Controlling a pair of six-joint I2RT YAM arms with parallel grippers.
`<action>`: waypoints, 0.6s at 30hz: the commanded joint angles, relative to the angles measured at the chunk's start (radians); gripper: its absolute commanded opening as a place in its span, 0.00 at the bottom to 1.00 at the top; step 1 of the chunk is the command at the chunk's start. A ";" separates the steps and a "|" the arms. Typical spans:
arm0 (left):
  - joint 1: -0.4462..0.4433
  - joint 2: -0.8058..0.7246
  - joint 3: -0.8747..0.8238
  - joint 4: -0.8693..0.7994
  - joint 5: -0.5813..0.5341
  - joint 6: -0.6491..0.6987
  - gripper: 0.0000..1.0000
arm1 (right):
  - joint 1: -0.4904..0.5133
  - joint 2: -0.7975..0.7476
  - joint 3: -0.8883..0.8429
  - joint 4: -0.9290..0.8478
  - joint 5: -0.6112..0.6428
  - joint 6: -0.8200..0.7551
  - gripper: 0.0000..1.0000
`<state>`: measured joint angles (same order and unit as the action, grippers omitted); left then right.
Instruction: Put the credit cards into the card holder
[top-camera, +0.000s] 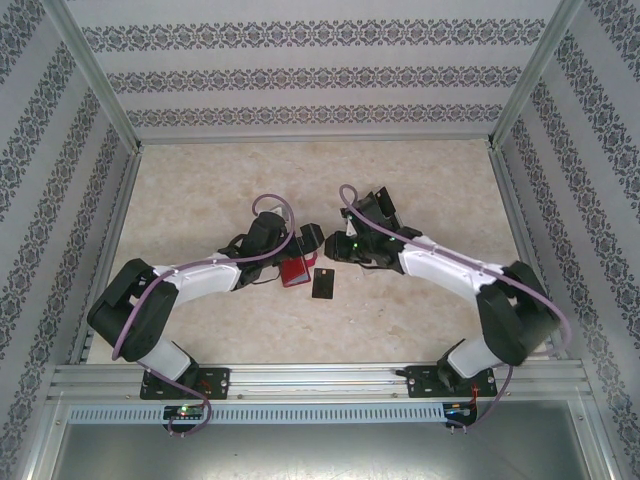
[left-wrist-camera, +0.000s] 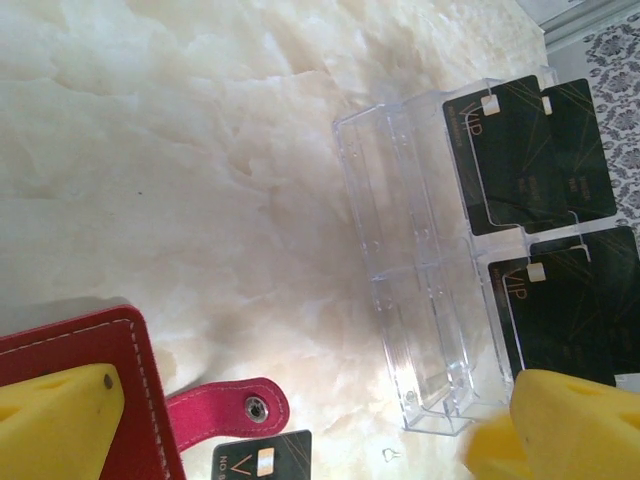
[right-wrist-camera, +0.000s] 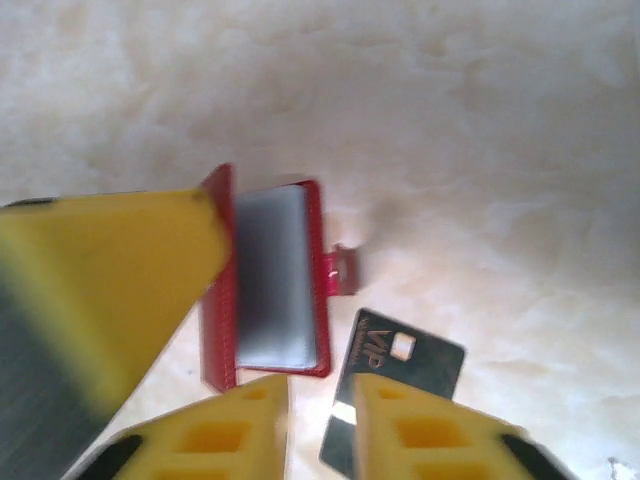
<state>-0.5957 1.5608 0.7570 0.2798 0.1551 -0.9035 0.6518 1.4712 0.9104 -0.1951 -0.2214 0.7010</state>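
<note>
Left claw (left-wrist-camera: 315, 400) hovering spread wide over red card holder (right-wrist-camera: 270, 280), right claw (right-wrist-camera: 320, 400) hanging nearly closed above credit card (right-wrist-camera: 410, 355), grip unclear

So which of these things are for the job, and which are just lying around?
For the job: red card holder; loose black card; more black cards.
Just lying about: clear plastic rack holding those cards.

White-and-black arms (top-camera: 200, 280) carry purple cables (top-camera: 268, 200) and yellow gripper fingers (left-wrist-camera: 60, 425), one showing a small screw.
</note>
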 joint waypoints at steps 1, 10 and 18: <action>-0.009 0.013 -0.015 -0.034 -0.049 -0.033 1.00 | 0.039 -0.065 -0.094 0.056 0.039 0.066 0.06; -0.014 0.119 0.020 -0.099 -0.054 -0.054 1.00 | 0.132 -0.148 -0.267 0.288 0.074 0.148 0.00; -0.013 0.123 0.034 -0.142 -0.066 -0.064 1.00 | 0.173 0.047 -0.231 0.517 0.082 0.122 0.00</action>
<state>-0.6010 1.6592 0.7788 0.2371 0.1104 -0.9470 0.8101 1.4570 0.6537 0.1860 -0.1646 0.8318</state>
